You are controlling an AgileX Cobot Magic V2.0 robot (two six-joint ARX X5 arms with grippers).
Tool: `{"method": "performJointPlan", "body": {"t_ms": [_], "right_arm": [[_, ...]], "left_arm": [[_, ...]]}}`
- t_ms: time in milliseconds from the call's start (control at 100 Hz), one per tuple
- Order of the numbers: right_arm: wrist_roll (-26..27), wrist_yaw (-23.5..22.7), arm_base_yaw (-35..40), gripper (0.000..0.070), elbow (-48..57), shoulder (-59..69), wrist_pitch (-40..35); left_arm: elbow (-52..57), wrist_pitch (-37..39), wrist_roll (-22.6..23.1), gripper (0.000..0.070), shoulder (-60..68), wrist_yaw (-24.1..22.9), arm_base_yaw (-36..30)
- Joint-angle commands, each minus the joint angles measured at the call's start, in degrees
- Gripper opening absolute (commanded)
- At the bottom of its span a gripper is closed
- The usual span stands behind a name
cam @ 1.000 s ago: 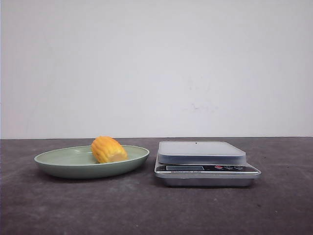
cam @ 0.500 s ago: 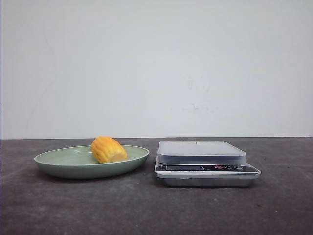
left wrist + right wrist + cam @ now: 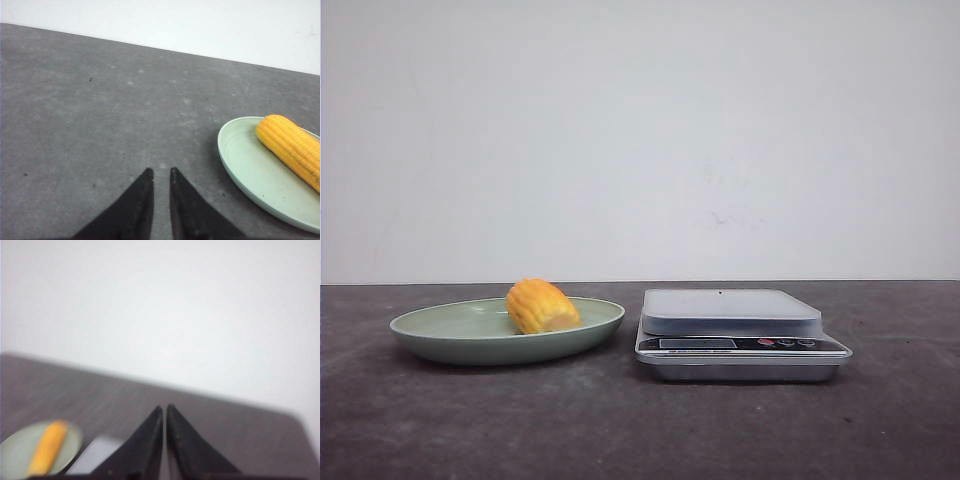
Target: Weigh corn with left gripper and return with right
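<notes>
The corn (image 3: 541,306), a stubby yellow-orange cob, lies in the green plate (image 3: 440,335) on the left of the dark table. Neither gripper shows in the front view. In the left wrist view my left gripper (image 3: 161,170) hangs over bare table with its black fingers almost together and nothing between them; the corn (image 3: 292,147) and the plate (image 3: 245,160) lie off to one side of it. In the blurred right wrist view my right gripper (image 3: 165,406) is shut and empty, well back from the corn (image 3: 46,447).
A silver kitchen scale (image 3: 732,310) with a flat grey platform stands just right of the plate, its display and buttons facing front. It shows blurred in the right wrist view (image 3: 95,455). A white wall stands behind the table.
</notes>
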Motion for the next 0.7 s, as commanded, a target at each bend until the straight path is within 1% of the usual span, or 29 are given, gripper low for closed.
{"method": "performJointPlan", "body": {"t_ms": [0,160,230,340,430,590,690], "right_arm": [[-0.17,-0.13,-0.94,0.0004,-10.12,-2.71,8.17],[2.14,0.00,-1.90,0.0004,-30.86,-6.73,26.14],[2.82,0.48,-1.64,0.0004,-38.23,-6.64,34.12],[2.80,0.83,-1.07,0.0004,-47.56,-6.71,43.32],[2.80,1.51,-0.72,0.0004,-52.41,-6.88,45.92],[2.80,4.55,-0.42,0.0004,-58.05,-8.72,45.90],[2.84,7.72,-0.42,0.0004,-58.49,-10.88,40.17]], "left_arm": [[-0.70,-0.39,0.33,0.0017,-0.04,0.13,0.00],[-0.70,-0.39,0.33,0.0017,-0.04,0.13,0.00],[-0.70,-0.39,0.33,0.0017,-0.04,0.13,0.00],[-0.70,-0.39,0.33,0.0017,-0.02,0.13,0.00],[-0.70,-0.39,0.33,0.0017,-0.04,0.13,0.00],[-0.70,-0.39,0.33,0.0017,-0.04,0.13,0.00],[-0.70,-0.39,0.33,0.0017,-0.04,0.13,0.00]]}}
